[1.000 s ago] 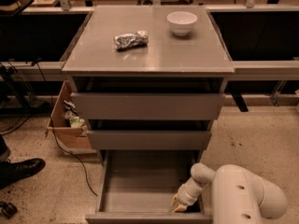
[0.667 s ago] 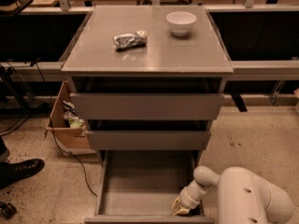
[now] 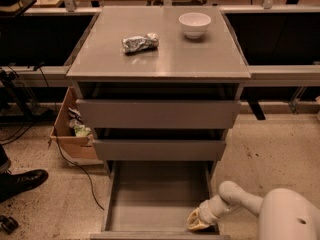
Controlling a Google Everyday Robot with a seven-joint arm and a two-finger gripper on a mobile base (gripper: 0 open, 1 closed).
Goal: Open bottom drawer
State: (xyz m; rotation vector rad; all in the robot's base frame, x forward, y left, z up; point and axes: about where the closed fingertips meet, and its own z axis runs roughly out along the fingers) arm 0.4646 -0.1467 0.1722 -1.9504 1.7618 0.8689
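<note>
One gripper [image 3: 199,220] at bottom drawer [image 3: 150,201] corner

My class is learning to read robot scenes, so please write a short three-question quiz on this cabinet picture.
1. True or false: the bottom drawer is pulled out.
2. What stands on the cabinet top near the foil packet? A) white bowl B) mug C) plate
3. Where is the end effector?

Key: 1 true. 2 A. 3 At the bottom drawer's front right corner, low over its tray.
</note>
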